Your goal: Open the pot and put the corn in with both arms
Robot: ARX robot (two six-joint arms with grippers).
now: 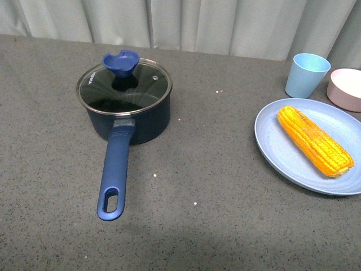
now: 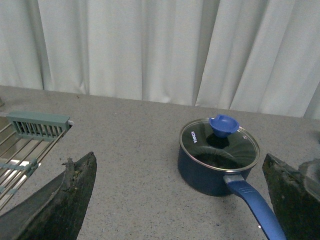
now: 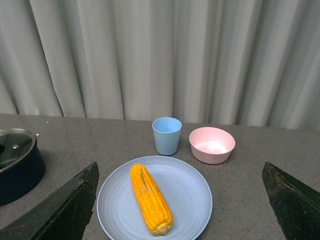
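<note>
The dark navy pot (image 1: 128, 119) stands on the grey table at the left, closed by a glass lid (image 1: 124, 87) with a blue knob (image 1: 120, 61); its long blue handle (image 1: 114, 176) points toward me. The yellow-orange corn (image 1: 314, 140) lies on a light blue plate (image 1: 282, 152) at the right. Neither arm shows in the front view. My left gripper (image 2: 180, 200) is open and empty, well short of the pot (image 2: 207, 172). My right gripper (image 3: 180, 200) is open and empty, above and short of the corn (image 3: 150, 198) on its plate (image 3: 190, 200).
A light blue cup (image 1: 306, 74) and a pink bowl (image 1: 346, 88) stand behind the plate at the back right. Pale curtains hang along the far table edge. A wire rack (image 2: 22, 145) with a green block sits beside the pot's side of the table.
</note>
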